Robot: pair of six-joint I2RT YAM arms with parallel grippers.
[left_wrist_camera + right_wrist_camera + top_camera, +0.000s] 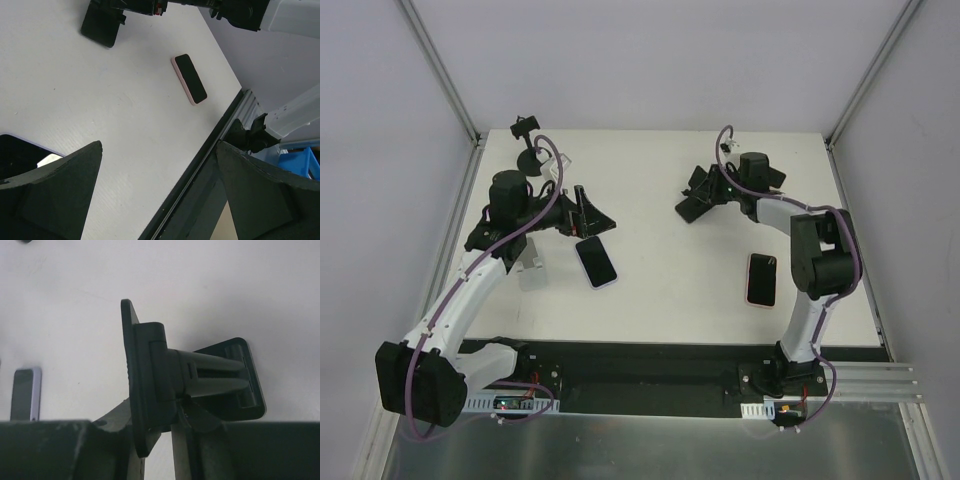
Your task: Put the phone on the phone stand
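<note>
Two phones lie flat and screen up on the white table (660, 170), both nearer the arm bases than the phone stand (150, 375). The pink phone (762, 279) sits nearer than the stand and to its right, its long axis running almost straight from near to far. The lavender phone (596, 262) sits nearer than the stand and to its left, its long axis slanted, with the far end leaning left. In the left wrist view one of that camera's own fingers cuts off this phone's corner.

One stand is plainly visible. The right gripper (700, 195) has closed around it, though its own dark fingers hide the exact contact in the right wrist view. There the stand fills the frame, its flat plate edge-on and its base behind it. Whether that base touches the table cannot be told.

Left of the stand and well apart from it, the left gripper (592, 208) has its jaws spread wide, holding nothing, just beyond the lavender phone.

Farther left and a little beyond the stand stands one small black mount (527, 140), too small to identify.
</note>
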